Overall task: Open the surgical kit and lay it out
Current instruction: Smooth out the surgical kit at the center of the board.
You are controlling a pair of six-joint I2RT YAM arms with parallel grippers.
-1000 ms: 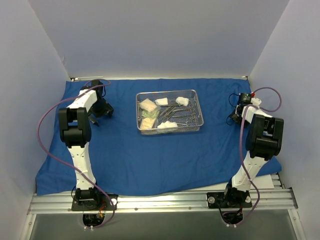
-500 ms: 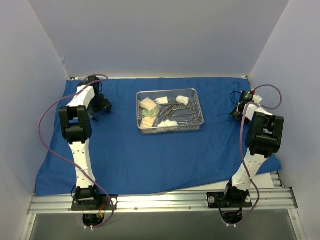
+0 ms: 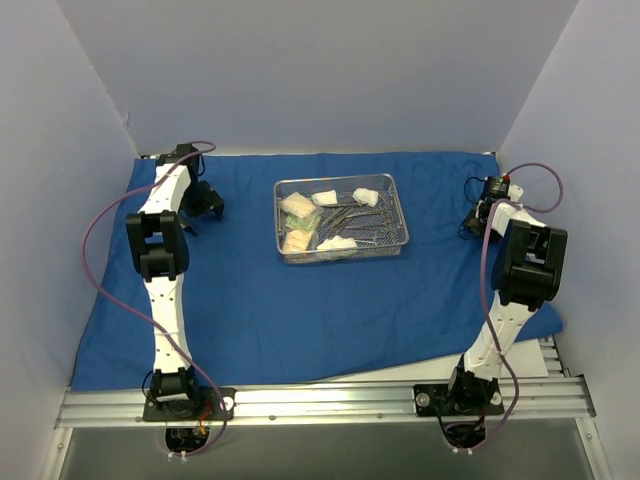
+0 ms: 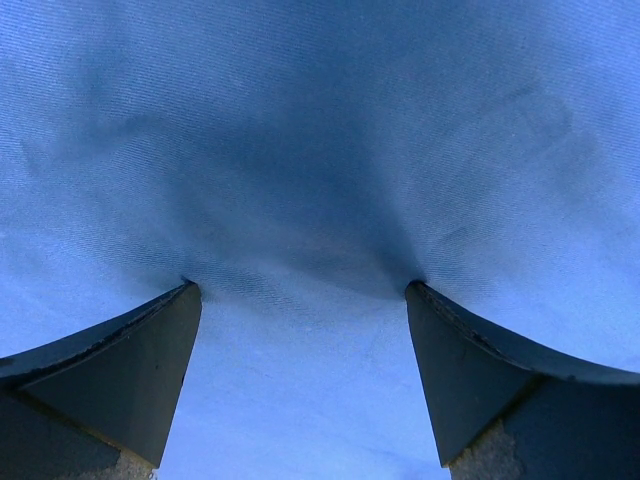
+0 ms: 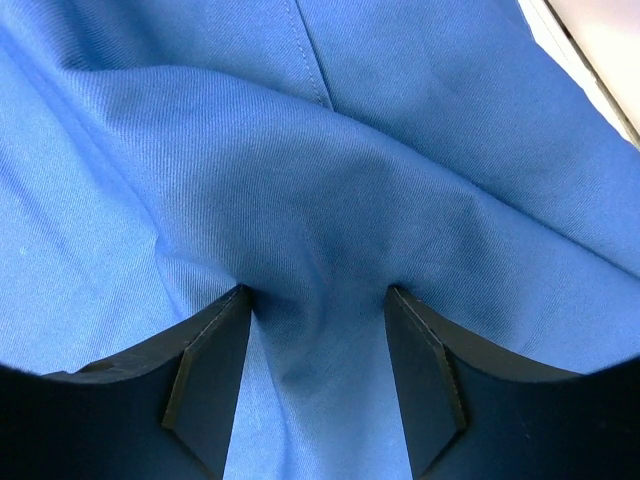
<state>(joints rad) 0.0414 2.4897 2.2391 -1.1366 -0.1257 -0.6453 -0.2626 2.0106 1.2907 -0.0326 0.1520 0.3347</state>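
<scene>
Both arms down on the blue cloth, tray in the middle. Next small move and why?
Probably open the right fingers to free the ridge of blue cloth bunched between them; the left fingers press flat cloth, wide apart. The tray already sits on spread cloth.

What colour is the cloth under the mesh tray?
Solid blue cloth, best seen in the top external view.

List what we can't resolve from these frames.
- Instruments in the wire-mesh tray: top view, too small to tell scissors from forceps.
- Left end effector: top view, its fingers show beside the arm, too small for fine detail.
- Right end effector: wrist view shows a fold of the blue cloth between the fingers; whether they actually clamp it is unclear.
- Tray: outside both wrist views, which show only cloth.
</scene>
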